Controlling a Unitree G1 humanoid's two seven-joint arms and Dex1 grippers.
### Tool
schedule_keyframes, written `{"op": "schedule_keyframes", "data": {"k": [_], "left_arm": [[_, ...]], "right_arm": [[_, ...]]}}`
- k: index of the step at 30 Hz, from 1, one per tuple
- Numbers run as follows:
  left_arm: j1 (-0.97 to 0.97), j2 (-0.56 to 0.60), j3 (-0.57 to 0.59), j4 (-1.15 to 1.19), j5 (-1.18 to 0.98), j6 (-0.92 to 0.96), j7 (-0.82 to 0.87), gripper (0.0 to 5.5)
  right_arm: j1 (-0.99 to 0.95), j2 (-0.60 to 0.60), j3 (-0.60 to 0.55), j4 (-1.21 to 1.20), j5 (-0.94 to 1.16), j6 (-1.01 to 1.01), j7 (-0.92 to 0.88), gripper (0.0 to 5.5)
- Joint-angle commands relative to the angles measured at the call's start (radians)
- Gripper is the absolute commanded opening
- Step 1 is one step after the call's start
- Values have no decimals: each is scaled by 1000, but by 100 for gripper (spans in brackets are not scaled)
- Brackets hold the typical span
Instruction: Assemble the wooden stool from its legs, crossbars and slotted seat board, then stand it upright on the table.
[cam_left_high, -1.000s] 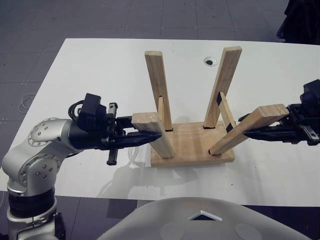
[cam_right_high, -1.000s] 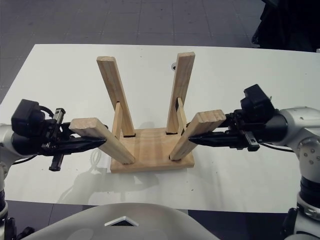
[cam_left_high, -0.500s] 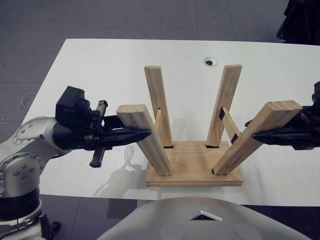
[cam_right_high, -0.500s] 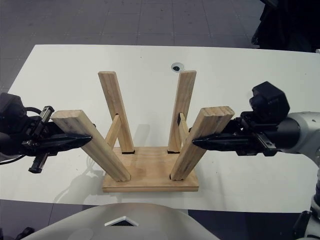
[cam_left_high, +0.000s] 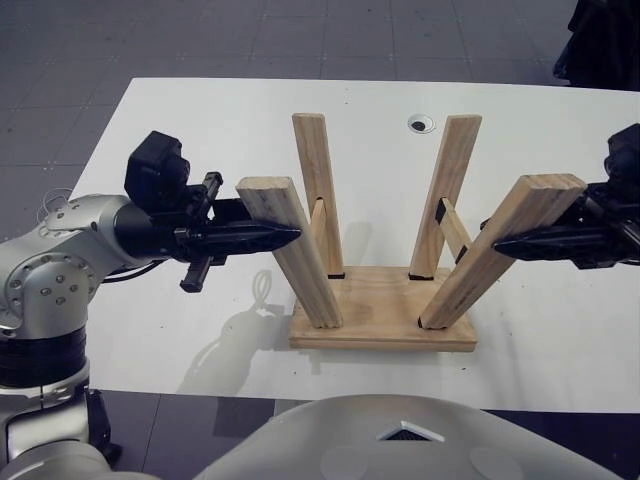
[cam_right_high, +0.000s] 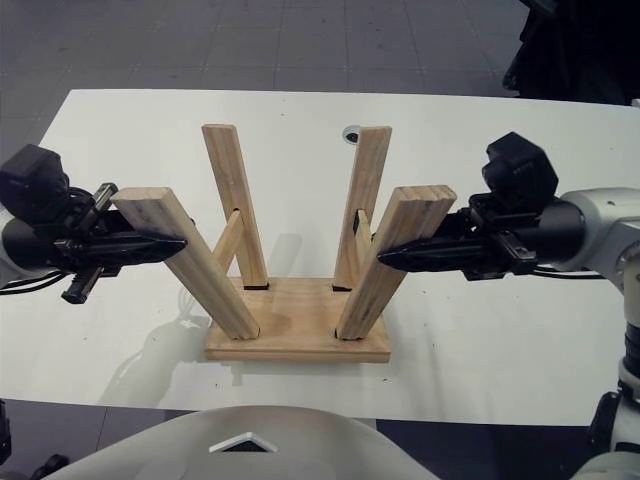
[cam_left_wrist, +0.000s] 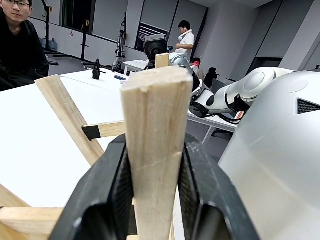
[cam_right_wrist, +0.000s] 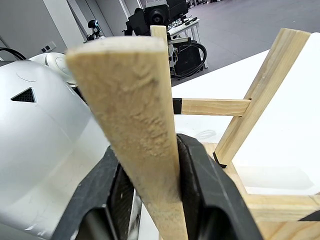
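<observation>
1. The left gripper (cam_left_high: 290, 235) is clenched on the near-left leg (cam_left_high: 303, 275) close under its free end. It sits higher than a second ago, and that leg stands steeper.
2. Between the grippers, the slotted seat board (cam_left_high: 385, 322) is held up off the table (cam_left_high: 180, 120), closer to the near edge than before. All four legs stand up from its slots.
3. A crossbar (cam_left_high: 320, 222) joins each gripped leg to the far leg (cam_left_high: 318, 180) behind it.
4. The right gripper (cam_left_high: 500, 243) is clamped on the near-right leg (cam_left_high: 462, 288).
5. A cable hole (cam_left_high: 422, 123) lies beyond.
</observation>
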Motion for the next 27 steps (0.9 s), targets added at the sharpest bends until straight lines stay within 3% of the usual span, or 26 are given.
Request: {"op": "schedule_keyframes", "data": {"k": [1,10,16,27], "left_arm": [[35,31,22,-50,-65,74,21,106],[3,32,61,-53,-147,131,67,106],[-56,-5,-40,47,-33,116,35,106],[-179,-64,-206,317,134,93,-58,108]], "right_arm": [[43,-31,-11,-15,63,101,-22,114],[-24,-16,-36,41,204,199,-117,114],[-163,63,109,175,40,181,-162,113],[-316,115,337,389,-182,166,-25,102]]}}
